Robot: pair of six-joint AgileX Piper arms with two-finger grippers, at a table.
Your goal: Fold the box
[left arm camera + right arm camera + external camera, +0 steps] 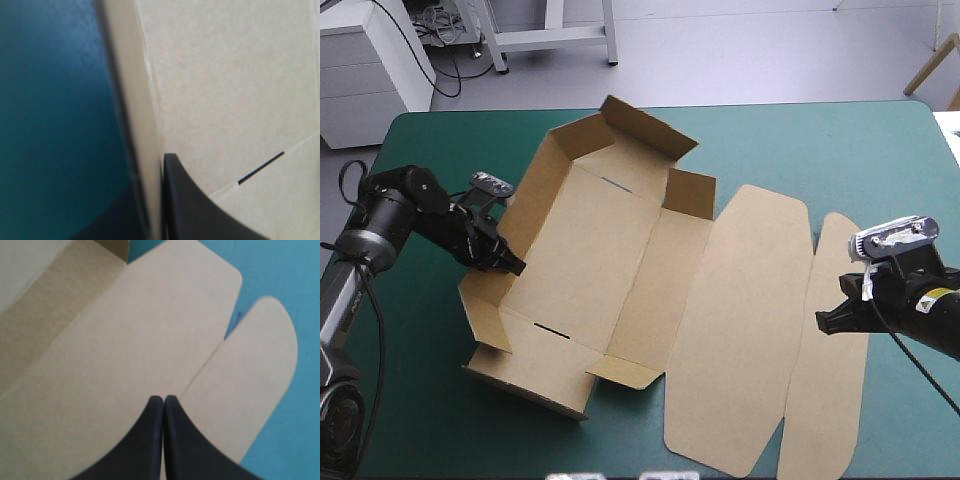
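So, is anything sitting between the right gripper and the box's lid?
Nothing visible does. The right gripper, jaws shut, is right over the flat lid of the box, at the crease to its outer flap, with only bare board ahead.

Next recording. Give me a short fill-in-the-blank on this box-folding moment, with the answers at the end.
1. The left gripper is shut on a raised ____ of the box.
2. The lid lies ____ on the table.
3. The right gripper is over the lid, holding nothing, its jaws ____.
Missing words: wall; flat; shut.
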